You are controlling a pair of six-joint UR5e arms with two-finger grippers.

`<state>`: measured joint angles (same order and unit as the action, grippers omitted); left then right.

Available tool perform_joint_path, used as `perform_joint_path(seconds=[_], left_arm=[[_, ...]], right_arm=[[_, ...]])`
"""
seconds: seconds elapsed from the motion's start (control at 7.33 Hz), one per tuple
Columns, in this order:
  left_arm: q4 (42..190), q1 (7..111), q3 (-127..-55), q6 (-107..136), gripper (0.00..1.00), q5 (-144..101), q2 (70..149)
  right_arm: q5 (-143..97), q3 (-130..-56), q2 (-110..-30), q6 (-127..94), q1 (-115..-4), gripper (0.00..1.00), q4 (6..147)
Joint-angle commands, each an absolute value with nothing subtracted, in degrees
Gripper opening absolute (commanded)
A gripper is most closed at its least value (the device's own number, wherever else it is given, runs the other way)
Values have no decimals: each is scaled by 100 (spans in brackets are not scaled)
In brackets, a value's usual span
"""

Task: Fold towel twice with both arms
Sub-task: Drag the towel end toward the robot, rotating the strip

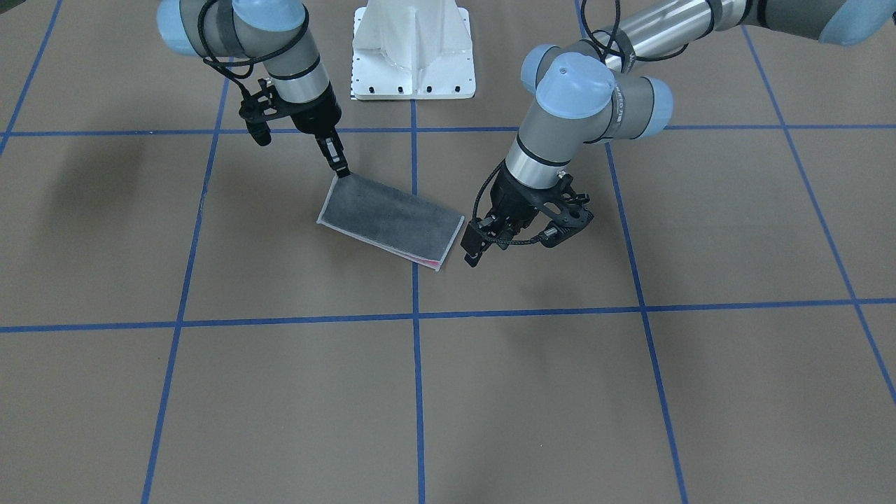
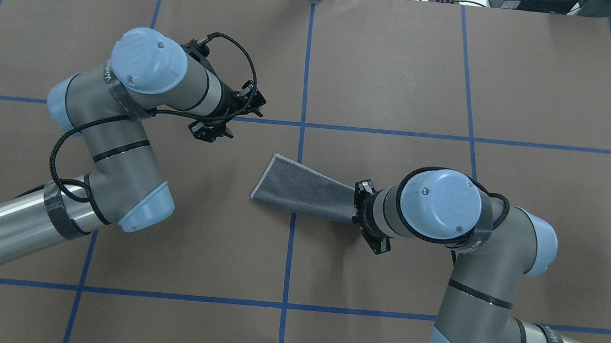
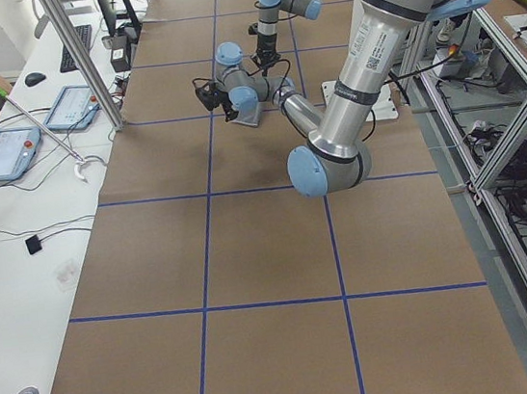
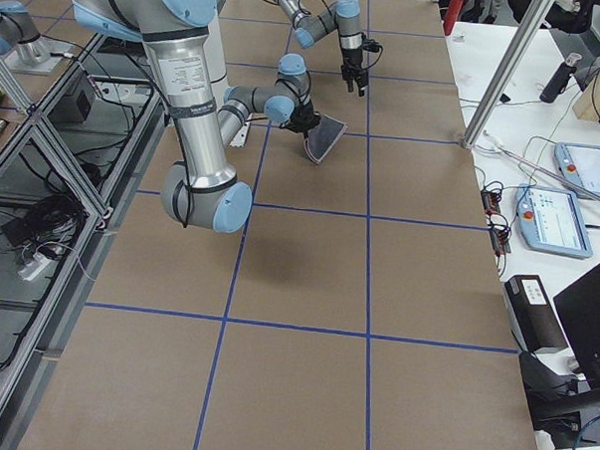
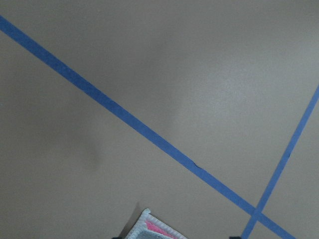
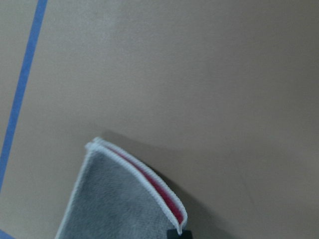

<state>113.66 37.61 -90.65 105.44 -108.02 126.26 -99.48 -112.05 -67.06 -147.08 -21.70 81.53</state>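
**Item:** towel (image 1: 392,217), folded once, dark grey face out, a pink strip (image 6: 149,179) showing between the layers inside the light stitched edging. It lies near the middle of the bench (image 1: 560,392), across a blue tape line (image 1: 414,350).

**Right gripper** (image 1: 341,170): clenched on one corner of the towel. Both layers appear to be in the pinch, and that end is lifted off the bench.

**Left gripper** (image 1: 473,252): fingers spread and holding nothing, just beside the opposite short end. Its wrist view shows that corner between the fingertips.

**Step in hand (judged):** turning and laying down the once-folded towel.
- Keep both layers pinched so the first fold does not open.
- Lay the raised end down on the bench.
- The free gripper should either pin its end or stay clear of the cloth's path.

**Containers:** none to list.
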Motion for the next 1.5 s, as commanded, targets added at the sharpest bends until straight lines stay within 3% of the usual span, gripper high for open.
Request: perform_joint_path(seconds=[0.0,0.27,0.41,0.55,0.68,1.09,1.36], left_arm=[[11364,3744,-9062,10547,77,-10802,12630],[11364,3744,-9062,10547,77,-10802,12630],[11356,3709,-9070,10547,78,-10802,12630],[11355,3700,-9070,10556,78,-10802,12630],[11364,3674,-9079,10564,78,-10793,12630],[11241,3193,-9132,10810,78,-10732,12630],[11250,2762,-9297,11082,58,-10401,12429]], right_arm=[[-9958,-11512,-6724,-15012,-1593,13,8244],[-10045,-11593,-6636,-15090,-1389,15,8244],[-10046,-11584,-6601,-15169,-1345,21,8235],[-10037,-11584,-6548,-15170,-1327,55,8235],[-10046,-11584,-6557,-15161,-1327,100,8227],[-10099,-11523,-6565,-14193,-2185,100,8227],[-10116,-11226,-6557,-13082,-3019,100,8192]])
